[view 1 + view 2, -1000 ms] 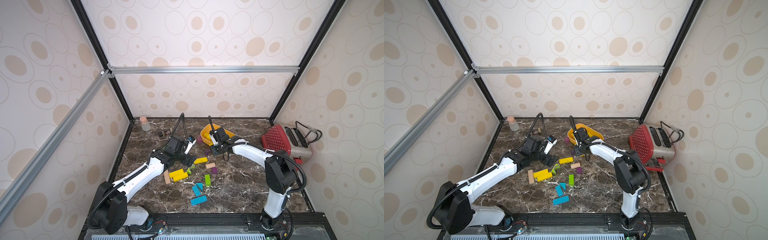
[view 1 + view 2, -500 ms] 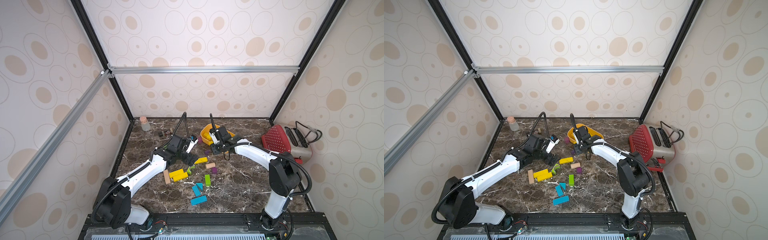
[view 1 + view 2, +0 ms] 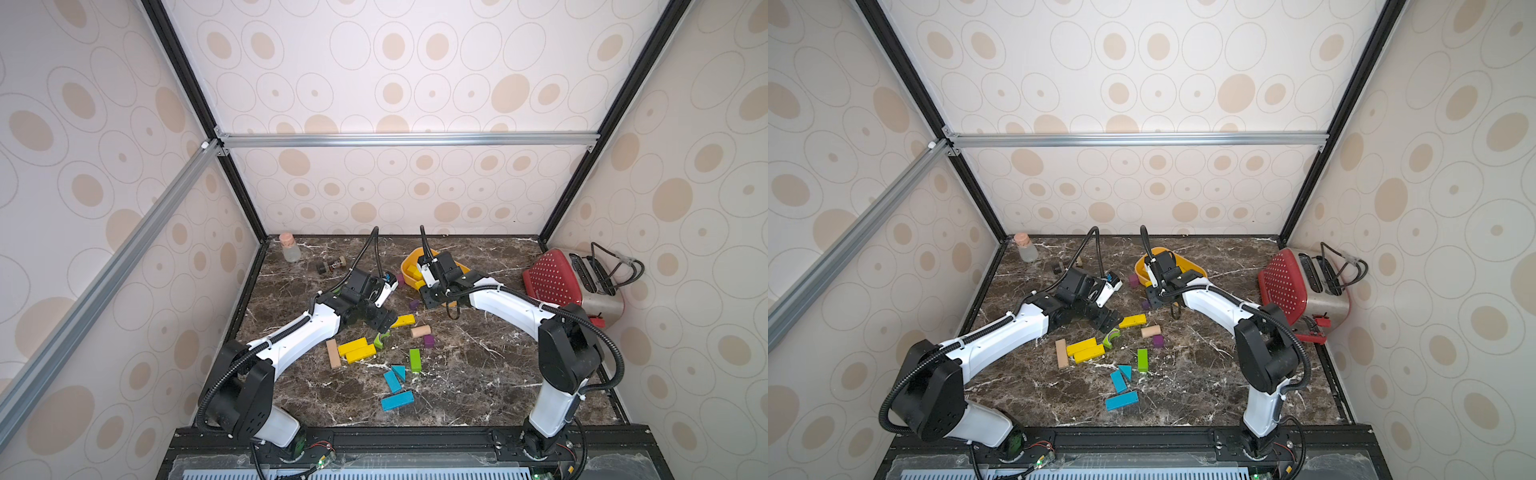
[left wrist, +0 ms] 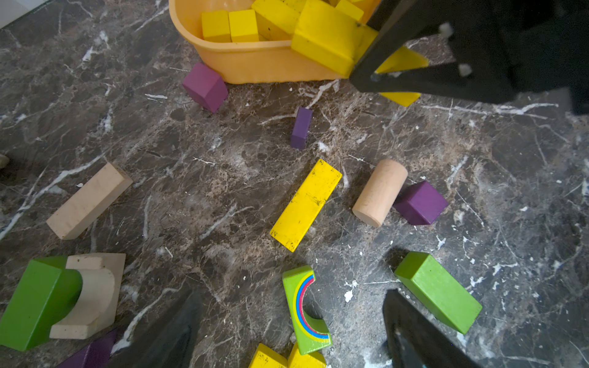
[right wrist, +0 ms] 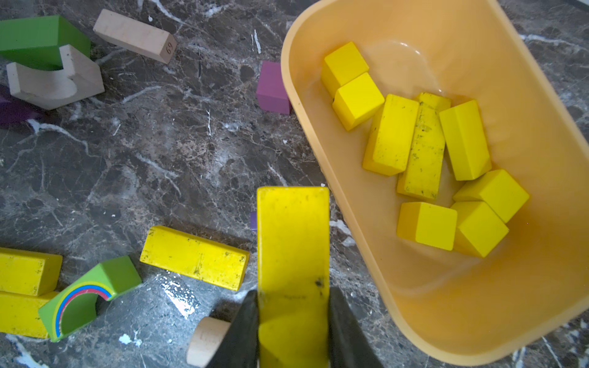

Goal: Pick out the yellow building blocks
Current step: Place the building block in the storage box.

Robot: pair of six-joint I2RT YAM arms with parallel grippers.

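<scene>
Gripping a long lemon-yellow wooden bar (image 5: 293,248) by one end, the right fingers (image 5: 242,331) are pinching it narrowly from both sides. The bar's free end is pointing out just beside the rim of the orange-yellow plastic oval tub (image 5: 526,79), not yet over it. In both top views the tub is sitting at twelve o'clock on the dark marble tabletop (image 3: 478,374), and the right fingers are working at its six o'clock edge. A heap of yellow cubes and bars (image 5: 392,133) is already lying inside.

The left fingers (image 4: 411,331) are standing wide and empty above a flat yellow wooden bar (image 4: 306,205), which is lying at seven o'clock from the tub. Two more yellow bars (image 3: 357,349) are lying side by side farther out toward seven o'clock.

Letting go too early is the main risk: the held bar would probably strike the rim, drop outside, or shove the light tub. On the left, wide fingers coming down could be catching the green arch block with a rainbow stripe (image 4: 304,306) or the beige wooden cylinder (image 4: 379,192), both near the flat bar. The two arms are also working close together, so a careless swing could be bumping one into the other.
</scene>
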